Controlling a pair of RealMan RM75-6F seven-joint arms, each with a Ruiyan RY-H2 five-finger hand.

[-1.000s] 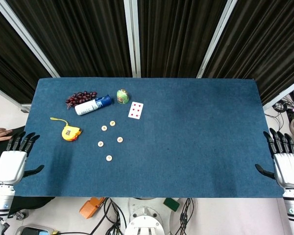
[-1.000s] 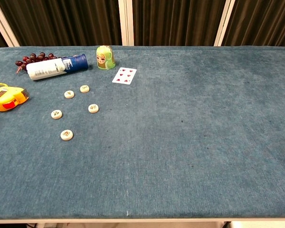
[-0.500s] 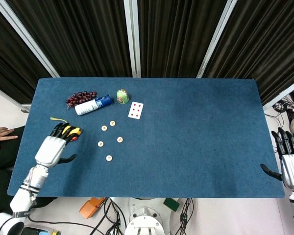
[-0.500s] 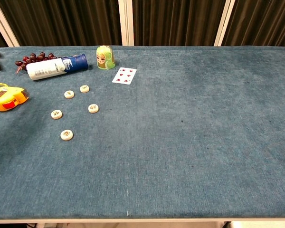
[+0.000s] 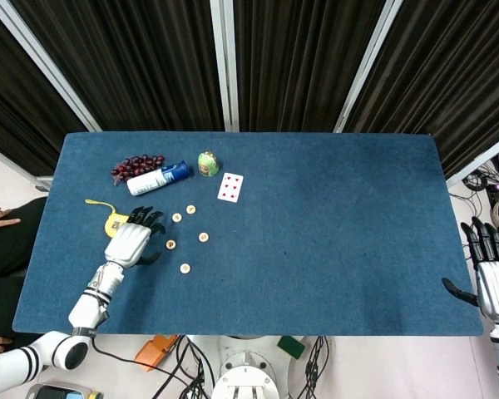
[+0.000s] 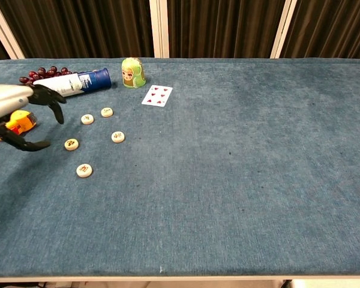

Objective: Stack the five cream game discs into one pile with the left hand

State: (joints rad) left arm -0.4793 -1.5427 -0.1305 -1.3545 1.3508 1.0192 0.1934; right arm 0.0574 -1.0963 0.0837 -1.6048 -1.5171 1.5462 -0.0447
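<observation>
Head view: my left hand (image 5: 131,242) hovers over the table (image 5: 333,249) with its fingers spread and nothing in them, just left of the five discs (image 5: 185,268), which lie apart from one another and unstacked. I count five discs here: two nearer the far side, two in the middle and one nearest me. My right hand (image 5: 495,287) sits at the table's right edge, fingers apart, holding nothing, well away from the work. Also present are one tape measure (image 5: 112,222), partly covered by my left hand, one bunch of grapes (image 5: 135,165), one tube (image 5: 158,178), one small green doll (image 5: 207,163) and one playing card (image 5: 230,187).

Chest view: only the left hand (image 6: 12,111) shows, at the left edge, fingers (image 6: 48,96) open above the tape measure (image 6: 19,120). The nearest disc (image 6: 71,144) lies just beside the thumb. I judge the main risk to be a flat, thin disc sliding on the cloth rather than lifting, if the fingertips close too high. A low approach could also nudge the tape measure or scatter neighbouring discs. Later, an off-centre release could tip the growing pile. The count here again gives five discs.
</observation>
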